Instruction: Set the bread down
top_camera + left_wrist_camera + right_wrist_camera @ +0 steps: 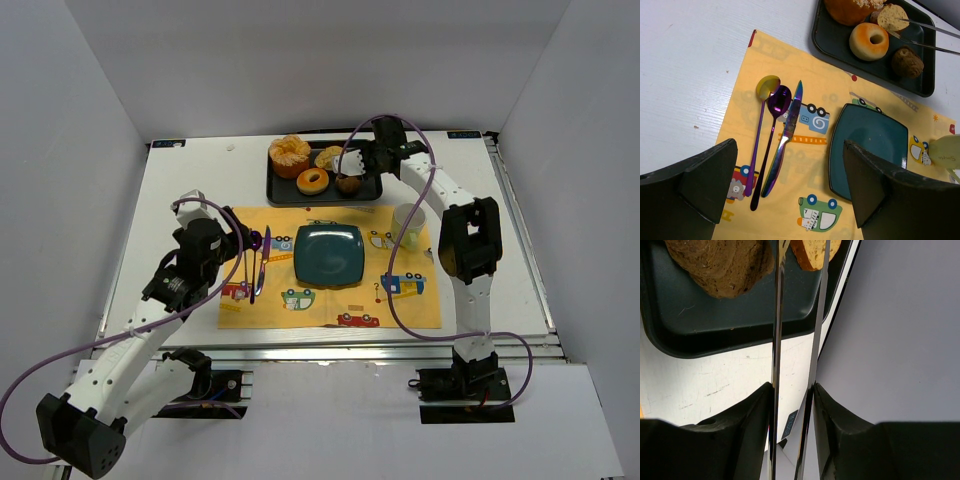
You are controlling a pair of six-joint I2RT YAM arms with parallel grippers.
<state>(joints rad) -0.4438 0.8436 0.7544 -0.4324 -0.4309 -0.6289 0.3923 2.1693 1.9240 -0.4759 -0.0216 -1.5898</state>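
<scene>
Since the right hand [792, 390] is pinching a pair of tongs [777, 315] rather than the bread [892, 17] itself, grip is the main risk. The slice sits at the back of the tray [820, 45], crowded by the muffin [907, 62], the donut [869, 41] and a big bun [289, 155], with the 2 blades at its edge; cannot tell if they actually bite. Thin smooth blades on soft crumb could slip or tear it, or the slice could pivot and drop during the lift. The blade nearest the muffin may nudge it or drag it along. Likely target is the teal plate [329, 254] on the placemat [745, 90]. The carry crosses the tray rim and runs close to the cup [408, 225], so a low swing could clip either. Left hand [790, 172] is spread, holding nothing, above the cutlery [785, 135] beside the plate, near enough to crowd the drop zone if it drifts.
</scene>
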